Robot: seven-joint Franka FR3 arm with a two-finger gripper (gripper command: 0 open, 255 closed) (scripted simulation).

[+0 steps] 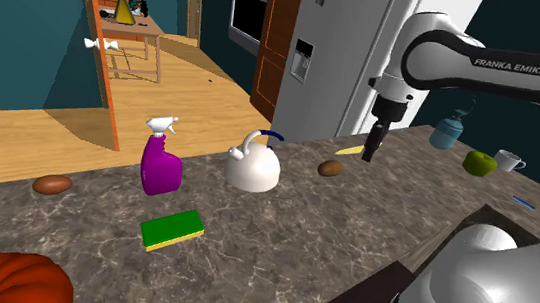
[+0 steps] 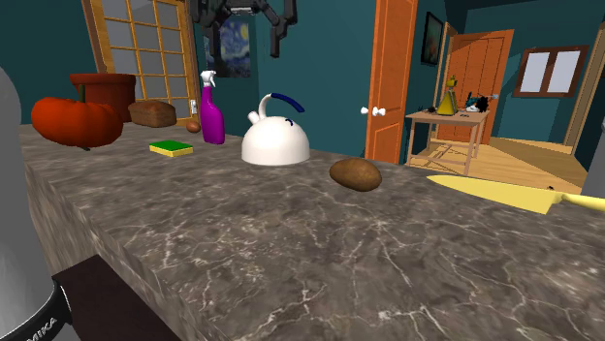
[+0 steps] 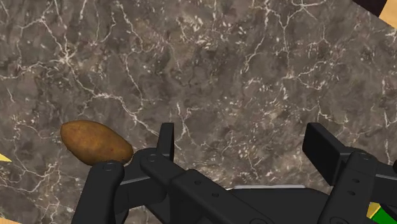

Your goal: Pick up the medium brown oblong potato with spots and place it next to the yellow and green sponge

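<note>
A brown oblong potato (image 1: 331, 168) (image 2: 356, 174) (image 3: 95, 142) lies on the marble counter (image 1: 281, 237), between a white kettle (image 1: 254, 163) (image 2: 275, 136) and a yellow knife (image 1: 353, 150) (image 2: 524, 194). My black gripper (image 1: 368, 150) (image 2: 239, 21) (image 3: 245, 149) hangs open above the counter, a little to the shoulder view's right of the potato. Nothing is between its fingers, and the potato lies outside one finger (image 3: 167, 140). The yellow and green sponge (image 1: 172, 229) (image 2: 173, 148) rests flat well away, beyond the kettle from the potato.
A purple spray bottle (image 1: 161, 158) (image 2: 211, 111) stands by the kettle, with a second brown lump (image 1: 52, 185) beyond it. A red pumpkin-like thing (image 1: 6, 278) (image 2: 76, 121) sits at the counter's end. A green apple (image 1: 479, 163) and white mug (image 1: 507, 160) sit at the shoulder view's right.
</note>
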